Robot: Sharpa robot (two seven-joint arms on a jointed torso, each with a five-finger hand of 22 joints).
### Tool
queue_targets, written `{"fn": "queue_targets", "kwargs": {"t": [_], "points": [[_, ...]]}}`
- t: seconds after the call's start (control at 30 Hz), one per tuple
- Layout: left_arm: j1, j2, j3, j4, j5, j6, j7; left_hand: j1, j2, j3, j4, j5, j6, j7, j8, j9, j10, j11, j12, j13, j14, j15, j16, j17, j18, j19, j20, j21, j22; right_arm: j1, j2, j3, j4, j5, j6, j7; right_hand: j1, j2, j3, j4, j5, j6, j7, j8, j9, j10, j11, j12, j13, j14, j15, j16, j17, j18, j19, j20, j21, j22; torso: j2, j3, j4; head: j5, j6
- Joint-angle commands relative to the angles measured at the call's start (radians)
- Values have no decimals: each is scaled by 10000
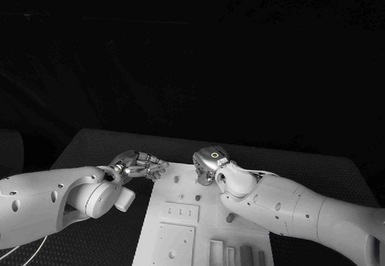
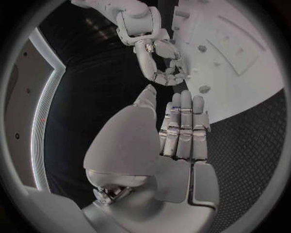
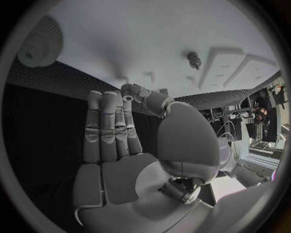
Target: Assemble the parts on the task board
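Black table (image 1: 96,142) carrying white task board (image 1: 208,231). Left hand (image 1: 141,165) empty, fingers spread, at board's far left corner. Right hand (image 1: 210,164) over far edge, grip indiscernible. Grey parts (image 1: 246,258) near right corner, partly cut off.

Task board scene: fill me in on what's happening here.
A two-armed robot is working over the white task board on the black table. Both hands hover near the board's far end: the left hand at its left edge, the right hand above it. In the wrist views the left hand has fingers extended and holds nothing, while the right is curled and may hold something. Several grey parts lie at the board's near end, so assembly looks barely begun.
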State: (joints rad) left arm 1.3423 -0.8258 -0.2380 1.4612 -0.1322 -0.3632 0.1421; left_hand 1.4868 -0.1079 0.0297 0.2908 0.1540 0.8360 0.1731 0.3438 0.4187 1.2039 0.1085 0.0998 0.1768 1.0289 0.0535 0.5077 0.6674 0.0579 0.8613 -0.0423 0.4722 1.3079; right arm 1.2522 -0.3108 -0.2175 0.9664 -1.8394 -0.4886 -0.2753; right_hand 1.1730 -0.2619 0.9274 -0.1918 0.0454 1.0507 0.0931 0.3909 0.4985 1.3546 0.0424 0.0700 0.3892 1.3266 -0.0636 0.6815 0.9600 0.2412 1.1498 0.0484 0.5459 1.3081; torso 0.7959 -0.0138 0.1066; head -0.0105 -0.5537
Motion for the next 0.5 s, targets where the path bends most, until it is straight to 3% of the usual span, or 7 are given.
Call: {"fn": "queue_targets", "kwargs": {"t": [0.03,0.5], "points": [[26,14,10,30,28,140,49,-17,69,-49,-4,-48,19,27,-53,12,70,10,-64,11,34,23,-71,13,149,-62,-18,37,148,-13,41,-12,-10,26,72,60,63,-32,25,25,28,17,35,6,18,37,-33,-7,4,3,-54,61,12,206,-56,-44,71,231,6,-1,5,1,-22],[27,28,10,16,23,124,43,-12,60,-53,-3,-48,14,22,-63,16,53,14,-86,12,31,25,-83,21,149,-68,-16,38,145,-14,23,-16,-33,215,298,-7,71,-32,28,34,28,-108,92,-96,12,-117,30,-48,-60,-60,6,35,-14,206,-174,-13,104,222,-11,-9,-11,-16,-73]]}}
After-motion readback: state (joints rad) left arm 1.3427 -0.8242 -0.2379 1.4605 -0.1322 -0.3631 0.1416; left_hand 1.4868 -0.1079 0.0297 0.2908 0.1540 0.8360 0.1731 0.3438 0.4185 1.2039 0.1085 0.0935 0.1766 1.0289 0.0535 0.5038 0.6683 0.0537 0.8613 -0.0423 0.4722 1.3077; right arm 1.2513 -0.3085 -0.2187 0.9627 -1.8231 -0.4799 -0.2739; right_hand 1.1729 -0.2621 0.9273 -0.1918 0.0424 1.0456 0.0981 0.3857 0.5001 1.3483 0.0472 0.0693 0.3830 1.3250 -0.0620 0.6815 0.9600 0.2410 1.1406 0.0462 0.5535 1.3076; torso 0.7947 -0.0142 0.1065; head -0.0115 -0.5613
